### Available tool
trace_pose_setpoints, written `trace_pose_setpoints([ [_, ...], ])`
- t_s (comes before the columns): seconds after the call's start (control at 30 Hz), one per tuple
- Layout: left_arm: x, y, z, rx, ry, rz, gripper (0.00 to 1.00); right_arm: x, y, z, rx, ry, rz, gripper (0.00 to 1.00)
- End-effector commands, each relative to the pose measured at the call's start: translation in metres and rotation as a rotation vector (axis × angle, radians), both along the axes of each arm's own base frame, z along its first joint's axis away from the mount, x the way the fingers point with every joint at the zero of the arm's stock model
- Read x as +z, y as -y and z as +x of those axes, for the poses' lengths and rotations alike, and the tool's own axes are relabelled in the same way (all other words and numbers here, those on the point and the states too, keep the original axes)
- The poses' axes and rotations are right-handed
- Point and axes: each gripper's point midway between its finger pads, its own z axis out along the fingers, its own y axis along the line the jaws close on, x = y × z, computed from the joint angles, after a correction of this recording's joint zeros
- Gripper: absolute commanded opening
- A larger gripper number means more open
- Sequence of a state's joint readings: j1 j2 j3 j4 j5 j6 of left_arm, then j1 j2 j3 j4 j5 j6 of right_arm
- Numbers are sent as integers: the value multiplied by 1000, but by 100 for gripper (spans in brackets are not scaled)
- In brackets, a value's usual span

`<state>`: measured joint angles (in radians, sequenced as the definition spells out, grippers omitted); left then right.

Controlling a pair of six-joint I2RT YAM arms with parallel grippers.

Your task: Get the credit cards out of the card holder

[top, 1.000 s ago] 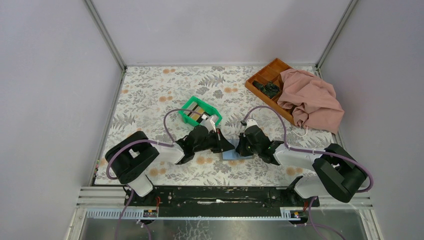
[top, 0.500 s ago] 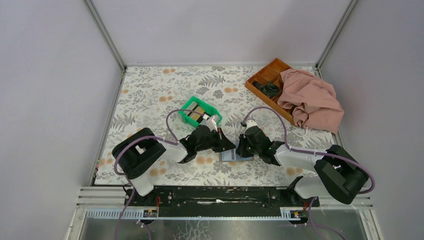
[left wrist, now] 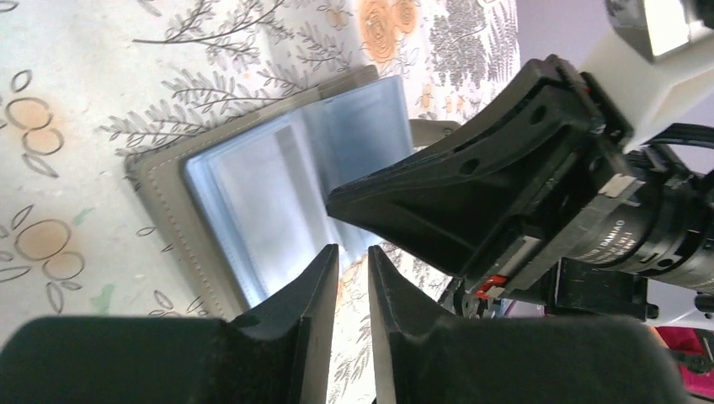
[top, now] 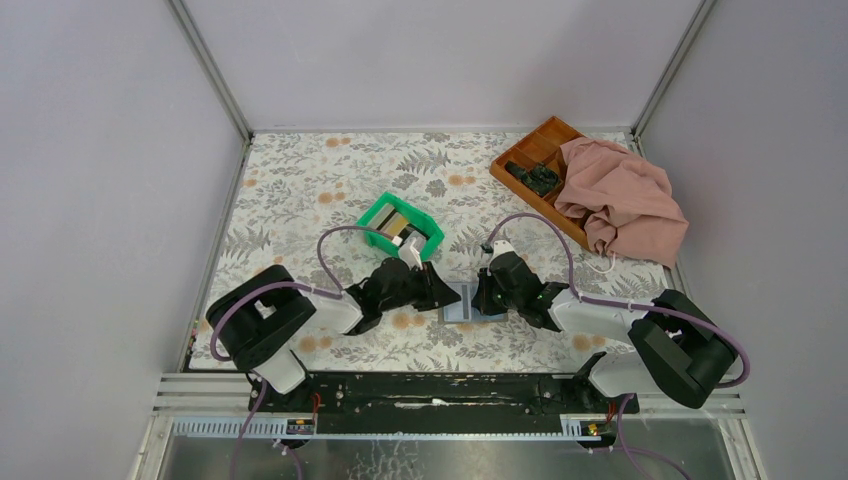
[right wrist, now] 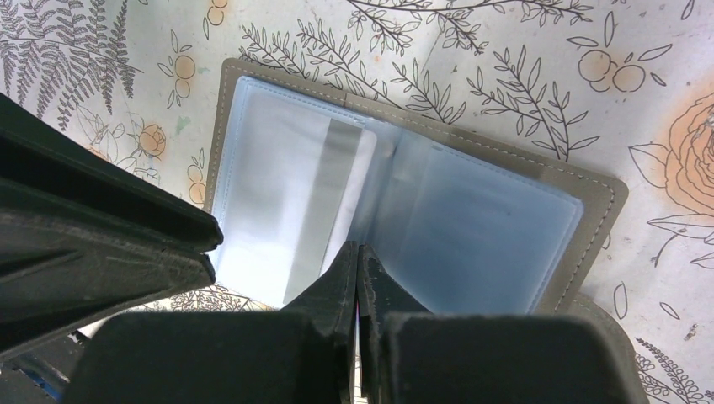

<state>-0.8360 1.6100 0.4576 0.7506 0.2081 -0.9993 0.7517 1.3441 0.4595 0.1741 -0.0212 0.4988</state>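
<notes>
**A:** Card holder: position, heading?

**B:** The card holder [right wrist: 471,219] lies open and flat on the bench [top: 330,170], inner side up. It sits at mid-width close to the near edge, between the two claws. Its long axis runs left to right across the bench, a little skewed. The fold runs roughly near to far.

**A:** Contents?

**B:** One credit card [right wrist: 333,185], whitish with a grey stripe, sits in the clear pocket on the page toward the left arm. The other page reads pale blue. Cannot tell whether it holds a card.

**A:** Edges, room?

**B:** Both short ends of the holder are crowded by the arms. Bare floral bench lies beyond its far edge. The green bin [top: 376,214] stands farther back and to the left, apart from the holder, with more credit cards [top: 398,228] in it. The orange-brown tray [top: 520,158] and the pink cloth [top: 620,200] are well apart, at the far right corner.

**A:** Claws?

**B:** On the right claw [right wrist: 358,252] the fingers are pressed together with the tips at the fold. Cannot tell whether a thin sleeve is pinched between them. On the left claw [left wrist: 354,261] the fingers stand a narrow slit apart, and the bench shows through the gap. The tips are over the card page, near the grey stripe. Contact cannot be told.
</notes>
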Motion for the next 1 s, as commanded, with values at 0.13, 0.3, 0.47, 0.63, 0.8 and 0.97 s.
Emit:
trace_pose_setpoints([
  [0.13,-1,-11,3,49,17,15,22,-3,-1,-4,29,-8,-15,0],
  [0.3,-7,-17,3,63,14,43,21,-3,-1,-4,28,-10,-18,0],
  [0.47,-11,-24,3,72,5,55,21,-5,-1,-4,30,-14,-21,0],
  [0.63,-14,-24,3,67,0,59,21,-6,-2,-4,30,-19,-21,0],
  [0.8,-20,-26,2,70,-11,69,21,-6,-2,-4,30,-19,-22,0],
  [0.97,-24,-29,2,81,-18,75,21,-6,-2,-4,29,-19,-23,0],
])
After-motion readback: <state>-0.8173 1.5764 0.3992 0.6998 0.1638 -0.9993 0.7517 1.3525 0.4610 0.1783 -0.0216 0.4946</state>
